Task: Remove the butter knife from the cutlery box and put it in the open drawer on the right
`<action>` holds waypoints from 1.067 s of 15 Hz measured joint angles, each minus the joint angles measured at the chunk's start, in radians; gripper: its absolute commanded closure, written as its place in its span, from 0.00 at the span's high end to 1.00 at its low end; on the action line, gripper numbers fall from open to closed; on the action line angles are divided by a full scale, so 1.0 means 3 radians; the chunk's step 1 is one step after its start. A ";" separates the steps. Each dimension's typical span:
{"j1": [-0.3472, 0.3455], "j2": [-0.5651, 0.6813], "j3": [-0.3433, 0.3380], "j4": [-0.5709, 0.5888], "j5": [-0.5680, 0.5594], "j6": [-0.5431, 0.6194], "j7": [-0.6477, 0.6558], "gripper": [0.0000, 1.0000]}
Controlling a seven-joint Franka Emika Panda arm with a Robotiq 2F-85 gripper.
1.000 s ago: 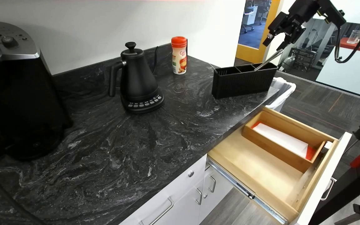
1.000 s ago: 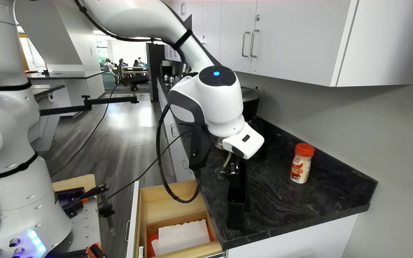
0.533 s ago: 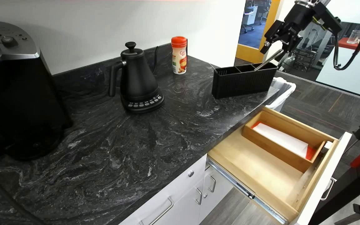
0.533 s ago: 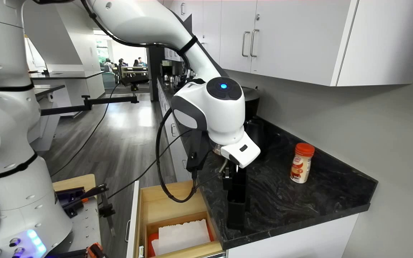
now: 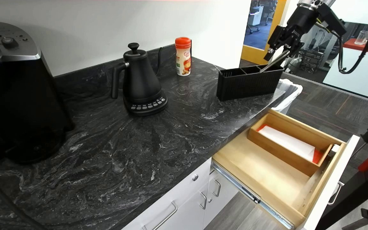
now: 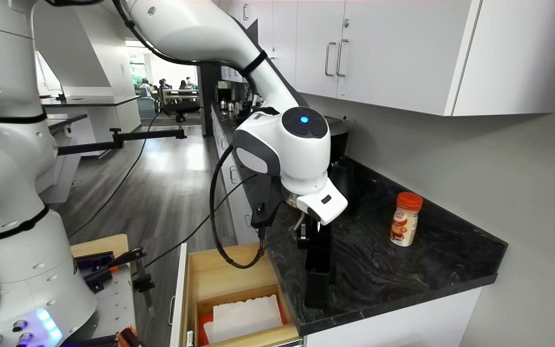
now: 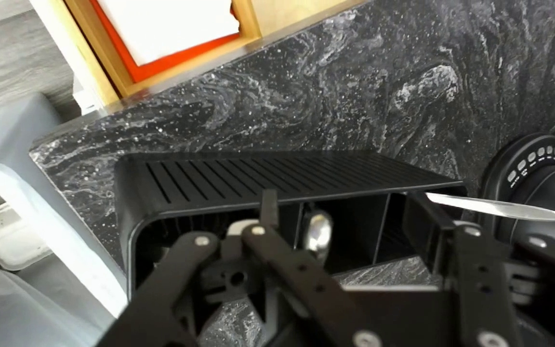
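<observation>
From here the gripper (image 7: 345,202) hangs just above the cutlery box (image 5: 248,86), jaws apart, butter knife (image 7: 496,207) poking out past one jaw, open drawer (image 5: 270,169) lower down.

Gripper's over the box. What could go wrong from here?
Possible wrong pick: in the wrist view the knife shows outside the open gripper, a shiny utensil between its fingers. Bump: the gripper hangs close above the cutlery box, near the edge of the counter, and might knock it.
</observation>
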 measured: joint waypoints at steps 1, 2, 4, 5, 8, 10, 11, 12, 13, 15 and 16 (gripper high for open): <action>0.0000 0.0000 0.0015 0.0004 -0.0004 0.0000 -0.0002 0.32; 0.0000 0.0000 0.0032 0.0007 -0.0014 0.0000 -0.0003 0.26; 0.0000 0.0000 0.0062 0.0011 -0.0056 0.0000 -0.0004 0.13; 0.0000 0.0000 0.0075 0.0013 -0.0091 0.0000 -0.0004 0.07; 0.0000 0.0000 0.0100 0.0022 -0.0224 0.0001 -0.0004 0.00; 0.0000 0.0000 0.0112 0.0026 -0.0343 0.0003 -0.0004 0.03; 0.0000 0.0000 0.0119 0.0033 -0.0398 0.0003 -0.0004 0.03; 0.0000 0.0000 0.0125 0.0040 -0.0448 0.0003 -0.0004 0.03; 0.0000 0.0000 0.0133 0.0046 -0.0497 0.0003 -0.0004 0.03; 0.0000 0.0000 0.0148 0.0058 -0.0586 0.0003 -0.0004 0.03; 0.0000 -0.0001 0.0155 0.0064 -0.0623 0.0002 -0.0004 0.03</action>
